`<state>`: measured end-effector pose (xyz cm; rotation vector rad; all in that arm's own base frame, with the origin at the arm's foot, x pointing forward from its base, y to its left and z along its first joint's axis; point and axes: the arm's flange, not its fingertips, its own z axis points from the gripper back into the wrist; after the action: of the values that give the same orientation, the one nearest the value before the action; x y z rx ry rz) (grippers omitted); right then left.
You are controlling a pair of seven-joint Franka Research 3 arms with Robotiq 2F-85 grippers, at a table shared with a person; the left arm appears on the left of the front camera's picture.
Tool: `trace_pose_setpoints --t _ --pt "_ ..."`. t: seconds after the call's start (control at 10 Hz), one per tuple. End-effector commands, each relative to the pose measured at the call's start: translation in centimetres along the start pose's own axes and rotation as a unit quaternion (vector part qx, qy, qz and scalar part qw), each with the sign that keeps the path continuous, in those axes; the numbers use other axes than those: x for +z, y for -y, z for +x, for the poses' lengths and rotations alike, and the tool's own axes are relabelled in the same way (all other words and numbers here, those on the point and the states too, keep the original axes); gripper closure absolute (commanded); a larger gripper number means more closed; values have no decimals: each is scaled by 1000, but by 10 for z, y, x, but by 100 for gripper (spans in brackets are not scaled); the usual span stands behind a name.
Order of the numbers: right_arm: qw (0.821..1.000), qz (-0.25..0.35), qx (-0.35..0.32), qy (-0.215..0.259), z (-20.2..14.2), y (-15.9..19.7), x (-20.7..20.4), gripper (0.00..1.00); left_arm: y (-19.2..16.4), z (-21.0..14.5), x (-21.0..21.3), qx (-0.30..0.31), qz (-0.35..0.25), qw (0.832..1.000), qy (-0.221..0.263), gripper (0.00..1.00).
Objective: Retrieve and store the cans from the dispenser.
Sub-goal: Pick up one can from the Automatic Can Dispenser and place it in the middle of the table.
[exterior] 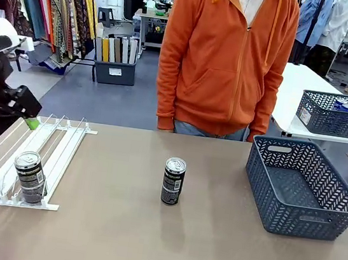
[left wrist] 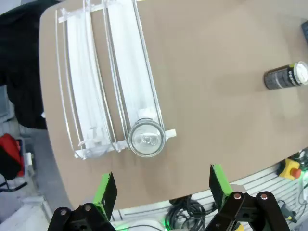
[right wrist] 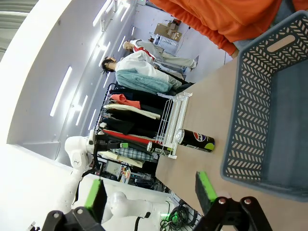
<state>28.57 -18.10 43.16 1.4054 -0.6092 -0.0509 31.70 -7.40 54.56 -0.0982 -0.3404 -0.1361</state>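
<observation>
A dark drink can with a silver top (exterior: 30, 177) stands upright at the stopper end of a flat white rack of thin parallel rails (exterior: 50, 146), which lies along the left edge of the brown worktop (exterior: 115, 237) and reaches its far-left corner. In the left wrist view the left gripper (left wrist: 161, 180) hangs above that end of the rack. Its green-padded fingers (left wrist: 106, 195) are spread wide and hold nothing, and the can's round top sits beyond them in the lane farther from the table's edge.

A second dark can (exterior: 173, 181) with a pale label stands upright near the middle of the worktop, well apart from the rack. A dark grey lattice plastic basket (exterior: 304, 189) sits at the right edge, also well apart from this can.

The right wrist view shows the right gripper (right wrist: 149, 185) above the worktop, just beside the basket's wall. Its fingers (right wrist: 204, 190) are parted wide around nothing. The middle can and the rack lie farther off in that view.

A person in an orange hooded top (exterior: 225, 60) stands at the far edge of the worktop, facing the robot.
</observation>
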Motion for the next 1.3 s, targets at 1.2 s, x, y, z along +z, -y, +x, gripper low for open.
trace_pose_setpoints --t 1.2 --pt "1000 4 7 1 2 -2 0 0 -15 24 -155 62 28 988 -142 0"
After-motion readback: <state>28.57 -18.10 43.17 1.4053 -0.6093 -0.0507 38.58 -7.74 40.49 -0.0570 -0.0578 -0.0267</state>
